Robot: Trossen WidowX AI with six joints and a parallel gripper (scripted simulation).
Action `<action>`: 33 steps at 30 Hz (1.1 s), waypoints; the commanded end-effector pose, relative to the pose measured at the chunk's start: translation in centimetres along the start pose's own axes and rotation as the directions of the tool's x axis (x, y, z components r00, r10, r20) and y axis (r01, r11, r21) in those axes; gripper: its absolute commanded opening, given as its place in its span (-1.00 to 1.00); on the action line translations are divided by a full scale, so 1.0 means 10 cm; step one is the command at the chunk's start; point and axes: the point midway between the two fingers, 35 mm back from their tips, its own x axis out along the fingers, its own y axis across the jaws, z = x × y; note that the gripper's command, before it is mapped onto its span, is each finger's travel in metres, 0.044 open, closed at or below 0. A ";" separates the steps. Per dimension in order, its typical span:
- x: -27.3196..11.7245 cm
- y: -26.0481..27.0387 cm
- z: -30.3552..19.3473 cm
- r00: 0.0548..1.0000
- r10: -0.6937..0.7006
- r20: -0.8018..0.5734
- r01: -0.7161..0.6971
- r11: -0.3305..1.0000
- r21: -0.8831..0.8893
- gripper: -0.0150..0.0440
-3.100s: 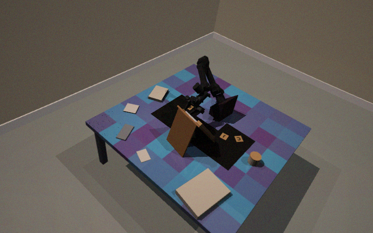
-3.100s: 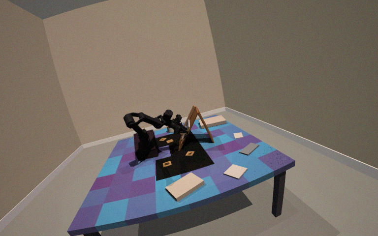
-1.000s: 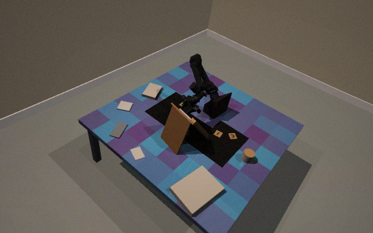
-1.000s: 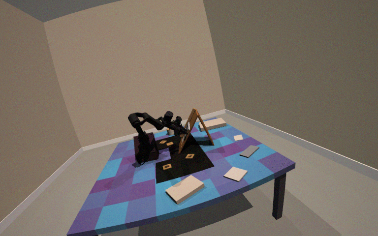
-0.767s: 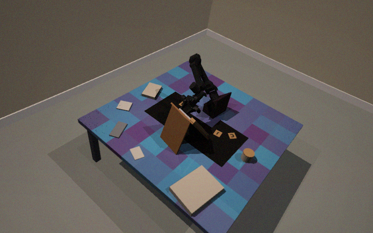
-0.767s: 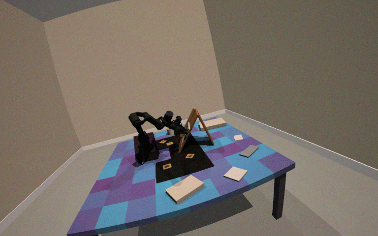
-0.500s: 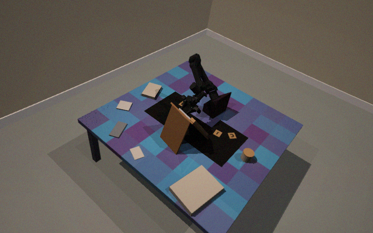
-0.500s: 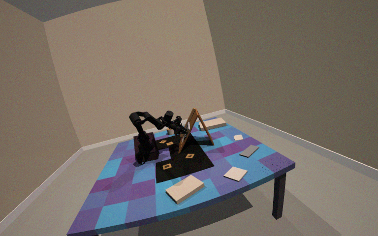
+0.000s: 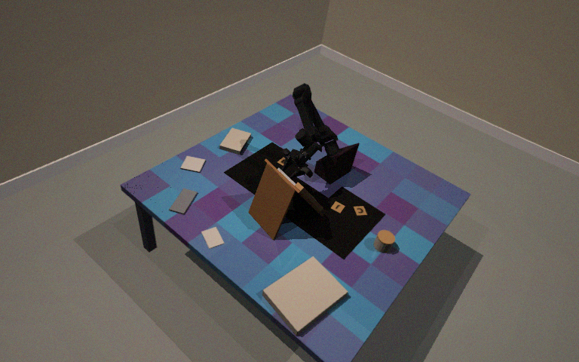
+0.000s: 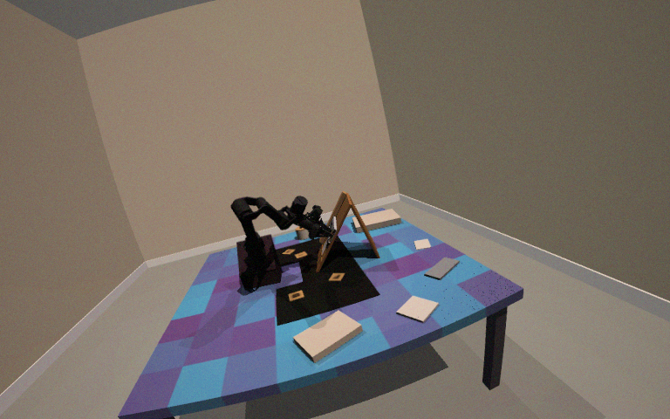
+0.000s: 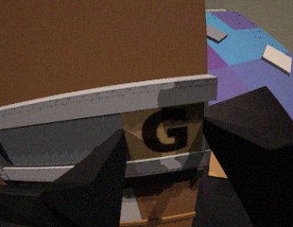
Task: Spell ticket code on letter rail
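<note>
My gripper is shut on the G tile, one finger at each side edge. The tile is upright between the upper and lower lips of the pale rail, just inside its right end in the wrist view. The channel left of the tile shows no letter as far as the left finger lets me see. The rail is on the brown board. Loose tiles lie on the dark mat. I cannot make out the ticket's code.
A round wooden-topped object stands right of the mat in the top view. A large pale block lies near the table edge. A smaller pale block, a grey slab and thin pale pieces lie around the board.
</note>
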 end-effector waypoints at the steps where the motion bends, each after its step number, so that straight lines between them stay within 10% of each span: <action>1: 0.00 0.03 0.00 1.000 -0.002 0.000 0.002 1.000 0.006 -0.49; 33: 0.00 0.19 0.01 1.000 -0.002 0.000 0.002 1.000 0.006 -0.49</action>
